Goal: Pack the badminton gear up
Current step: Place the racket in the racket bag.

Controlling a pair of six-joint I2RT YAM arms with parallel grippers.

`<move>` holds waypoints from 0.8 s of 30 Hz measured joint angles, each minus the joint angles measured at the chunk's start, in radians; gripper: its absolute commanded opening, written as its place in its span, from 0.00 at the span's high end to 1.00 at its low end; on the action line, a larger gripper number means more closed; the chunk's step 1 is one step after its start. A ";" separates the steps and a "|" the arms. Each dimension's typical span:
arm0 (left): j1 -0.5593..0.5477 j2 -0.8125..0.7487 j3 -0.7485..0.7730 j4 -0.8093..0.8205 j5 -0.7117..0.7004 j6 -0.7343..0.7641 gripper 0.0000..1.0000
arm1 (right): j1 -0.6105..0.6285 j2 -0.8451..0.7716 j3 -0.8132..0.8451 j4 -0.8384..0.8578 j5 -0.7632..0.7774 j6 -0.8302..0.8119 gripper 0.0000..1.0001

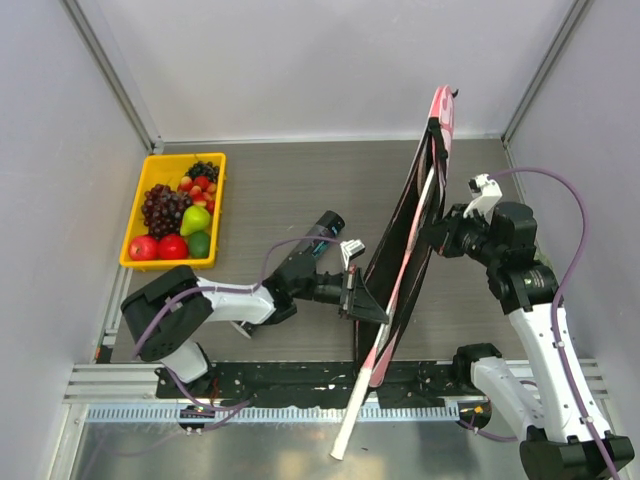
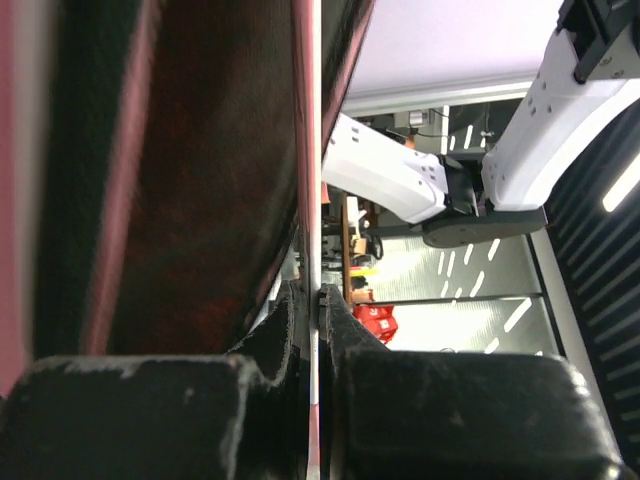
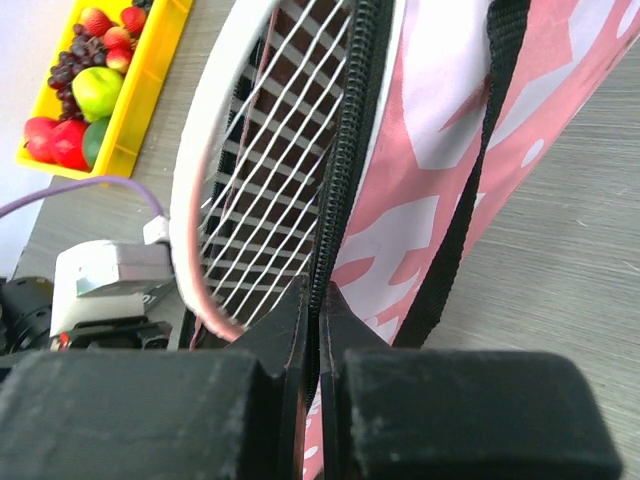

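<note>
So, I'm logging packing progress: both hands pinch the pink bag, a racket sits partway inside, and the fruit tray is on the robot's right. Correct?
No: the yellow fruit tray is on the robot's left, as the top view shows. Also, only the right hand pinches the pink bag; the left hand grips the shaft of a racket partway inside.

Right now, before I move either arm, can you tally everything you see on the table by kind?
pink bag: 1
racket: 1 showing, inside the bag; a second cannot be confirmed
dark tube: 1
yellow fruit tray: 1
Total: 4
</note>
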 measured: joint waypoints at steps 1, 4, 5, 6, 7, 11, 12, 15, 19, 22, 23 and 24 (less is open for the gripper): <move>0.003 -0.004 0.019 -0.037 0.000 0.018 1.00 | 0.000 0.000 0.000 0.002 -0.014 0.000 0.95; 0.018 -0.003 0.095 -0.121 -0.003 0.048 1.00 | 0.000 -0.003 -0.001 0.010 -0.051 0.002 0.94; 0.024 -0.001 0.121 -0.136 -0.004 0.053 1.00 | 0.000 -0.005 -0.002 0.014 -0.061 0.004 0.95; 0.030 0.004 0.150 -0.148 -0.006 0.059 1.00 | 0.000 -0.007 -0.005 0.019 -0.073 0.006 0.94; 0.035 0.010 0.172 -0.153 -0.008 0.067 1.00 | 0.000 -0.009 -0.008 0.023 -0.084 0.008 0.94; 0.069 0.036 0.254 -0.208 -0.015 0.106 1.00 | -0.002 -0.015 -0.021 0.042 -0.116 0.015 0.95; 0.077 0.038 0.263 -0.232 -0.018 0.125 1.00 | -0.002 -0.015 -0.023 0.045 -0.124 0.015 0.95; 0.091 0.051 0.314 -0.341 -0.019 0.187 1.00 | -0.002 -0.014 -0.024 0.045 -0.145 0.014 0.94; 0.098 0.081 0.377 -0.441 -0.026 0.245 1.00 | -0.002 -0.014 -0.024 0.045 -0.154 0.015 0.94; 0.101 0.099 0.388 -0.476 -0.031 0.262 1.00 | -0.002 -0.013 -0.024 0.041 -0.161 0.023 0.95; 0.102 0.106 0.392 -0.485 -0.034 0.267 1.00 | -0.002 -0.013 -0.024 0.041 -0.161 0.024 0.94; 0.105 0.113 0.395 -0.497 -0.040 0.275 1.00 | -0.002 -0.013 -0.024 0.040 -0.162 0.026 0.94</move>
